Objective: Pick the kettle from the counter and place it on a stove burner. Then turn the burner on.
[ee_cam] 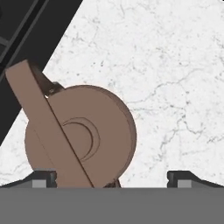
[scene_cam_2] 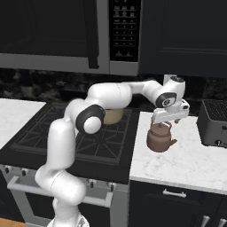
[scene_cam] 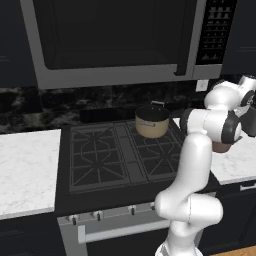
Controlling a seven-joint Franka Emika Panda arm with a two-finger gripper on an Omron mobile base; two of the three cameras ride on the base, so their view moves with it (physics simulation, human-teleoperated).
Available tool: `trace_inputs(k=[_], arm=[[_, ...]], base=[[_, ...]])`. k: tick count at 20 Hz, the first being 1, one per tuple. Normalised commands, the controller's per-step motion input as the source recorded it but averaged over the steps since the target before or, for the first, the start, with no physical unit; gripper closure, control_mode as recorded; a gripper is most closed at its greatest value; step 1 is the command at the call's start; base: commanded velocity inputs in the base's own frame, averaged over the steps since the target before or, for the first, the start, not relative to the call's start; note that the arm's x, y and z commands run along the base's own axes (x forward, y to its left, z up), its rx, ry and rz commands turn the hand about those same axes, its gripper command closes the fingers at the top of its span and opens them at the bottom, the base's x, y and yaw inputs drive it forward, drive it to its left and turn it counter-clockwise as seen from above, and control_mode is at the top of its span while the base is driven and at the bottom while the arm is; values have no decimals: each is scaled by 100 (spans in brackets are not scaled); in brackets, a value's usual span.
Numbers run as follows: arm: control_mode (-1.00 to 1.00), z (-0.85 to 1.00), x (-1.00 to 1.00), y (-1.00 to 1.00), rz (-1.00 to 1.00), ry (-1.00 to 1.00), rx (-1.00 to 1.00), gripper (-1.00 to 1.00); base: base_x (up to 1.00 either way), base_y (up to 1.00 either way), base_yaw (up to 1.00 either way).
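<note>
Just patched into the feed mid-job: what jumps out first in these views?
The white arm arches from the cooktop across to the marble counter, its open gripper poised right over the copper-pink kettle, fingers wide apart and not yet touching it. A tan saucepan sits on the back-right burner of the black stove, and a big microwave hangs overhead.

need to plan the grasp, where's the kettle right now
The kettle stands on the white counter just right of the cooktop, left of the toaster, with the open end effector directly above its handle.
</note>
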Motion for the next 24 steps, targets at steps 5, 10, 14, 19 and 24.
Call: trace_inputs(k=[5,10,14,19,24], arm=[[-100,-19,12,0,0,0,-2,-100],[-100,-11,7,0,0,0,0,100],[-100,0,0,0,0,0,0,100],[-100,0,0,0,0,-7,0,100],[-100,4,-20,0,0,-24,0,100]], base=[[0,0,0],[0,0,0],[0,0,0],[0,0,0],[0,0,0]])
